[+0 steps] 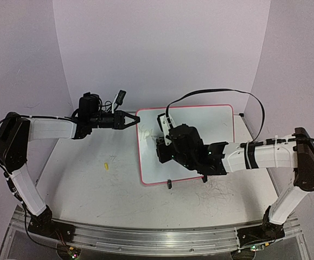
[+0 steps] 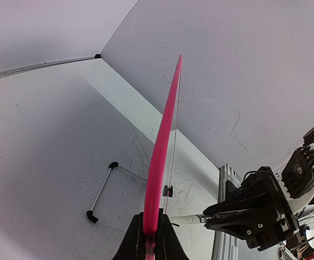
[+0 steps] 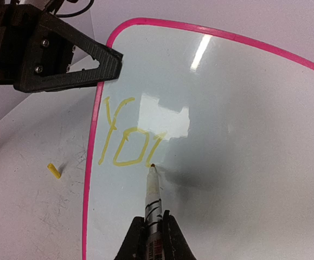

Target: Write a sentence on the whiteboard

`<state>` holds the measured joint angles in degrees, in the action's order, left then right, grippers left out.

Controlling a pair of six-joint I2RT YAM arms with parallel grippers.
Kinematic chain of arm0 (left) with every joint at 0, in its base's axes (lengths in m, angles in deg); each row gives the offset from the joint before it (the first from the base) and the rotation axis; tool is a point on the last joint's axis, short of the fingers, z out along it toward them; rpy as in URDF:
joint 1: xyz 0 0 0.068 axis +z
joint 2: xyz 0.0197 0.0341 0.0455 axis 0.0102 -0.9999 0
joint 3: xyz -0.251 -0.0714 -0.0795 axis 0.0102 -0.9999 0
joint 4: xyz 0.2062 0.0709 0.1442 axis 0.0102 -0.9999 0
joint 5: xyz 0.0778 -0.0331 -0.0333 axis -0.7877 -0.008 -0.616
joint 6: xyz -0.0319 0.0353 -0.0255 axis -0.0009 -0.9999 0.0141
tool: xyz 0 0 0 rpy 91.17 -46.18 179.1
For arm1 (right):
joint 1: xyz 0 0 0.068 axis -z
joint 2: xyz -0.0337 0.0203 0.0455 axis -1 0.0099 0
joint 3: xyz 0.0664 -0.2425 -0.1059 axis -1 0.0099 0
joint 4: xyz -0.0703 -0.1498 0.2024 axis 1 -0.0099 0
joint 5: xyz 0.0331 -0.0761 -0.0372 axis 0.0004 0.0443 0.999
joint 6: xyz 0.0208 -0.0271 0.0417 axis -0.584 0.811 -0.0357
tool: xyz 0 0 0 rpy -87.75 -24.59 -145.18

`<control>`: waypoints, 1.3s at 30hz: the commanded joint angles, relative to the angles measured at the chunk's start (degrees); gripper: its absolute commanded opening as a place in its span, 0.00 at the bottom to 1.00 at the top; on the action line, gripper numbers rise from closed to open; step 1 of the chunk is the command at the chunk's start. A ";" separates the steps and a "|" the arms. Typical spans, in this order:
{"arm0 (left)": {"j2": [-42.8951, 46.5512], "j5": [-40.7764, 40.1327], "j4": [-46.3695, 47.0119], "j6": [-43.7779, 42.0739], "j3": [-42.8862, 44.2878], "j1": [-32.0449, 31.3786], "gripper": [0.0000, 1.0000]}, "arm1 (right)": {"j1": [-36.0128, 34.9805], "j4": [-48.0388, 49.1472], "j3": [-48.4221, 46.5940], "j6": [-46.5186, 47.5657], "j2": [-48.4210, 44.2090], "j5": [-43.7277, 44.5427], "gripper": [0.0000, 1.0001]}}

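Left arm (image 1: 51,128) reaches in from nine o'clock, jaws pinching the whiteboard (image 1: 200,127) edge, mid-desk (image 1: 91,184). Right arm (image 1: 265,154) bends in from three o'clock, jaws gripping the marker (image 3: 153,195), tip on the yellow lettering (image 3: 125,140).

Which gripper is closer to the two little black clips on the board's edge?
Right. The right gripper hovers over the board just beyond the clips; the left gripper pinches the board's left edge, farther off.

Pale lilac walls (image 1: 162,49), scuffed white table (image 1: 91,184)
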<state>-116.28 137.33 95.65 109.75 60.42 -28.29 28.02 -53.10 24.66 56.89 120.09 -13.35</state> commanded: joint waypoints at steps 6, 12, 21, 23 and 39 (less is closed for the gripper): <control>-0.50 1.35 0.64 0.30 0.24 -1.12 0.02 | 1.79 -1.05 -2.08 -0.14 -1.26 3.73 0.00; -0.35 1.35 0.65 0.30 0.24 -1.13 0.02 | 2.71 0.26 -3.38 0.35 0.06 3.32 0.00; -0.39 1.43 0.71 0.30 0.33 -1.13 0.02 | 2.96 0.71 -3.77 0.47 0.64 2.01 0.00; -0.38 1.42 0.71 0.30 0.34 -1.14 0.02 | 2.91 0.61 -3.07 0.22 0.39 1.48 0.00; -0.74 1.43 0.67 0.28 0.33 -1.15 0.02 | 1.53 -1.62 2.13 -2.67 -1.09 -0.26 0.00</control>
<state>-116.42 137.02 95.64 109.75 60.42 -28.29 29.20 -51.96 25.37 55.63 119.82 -13.78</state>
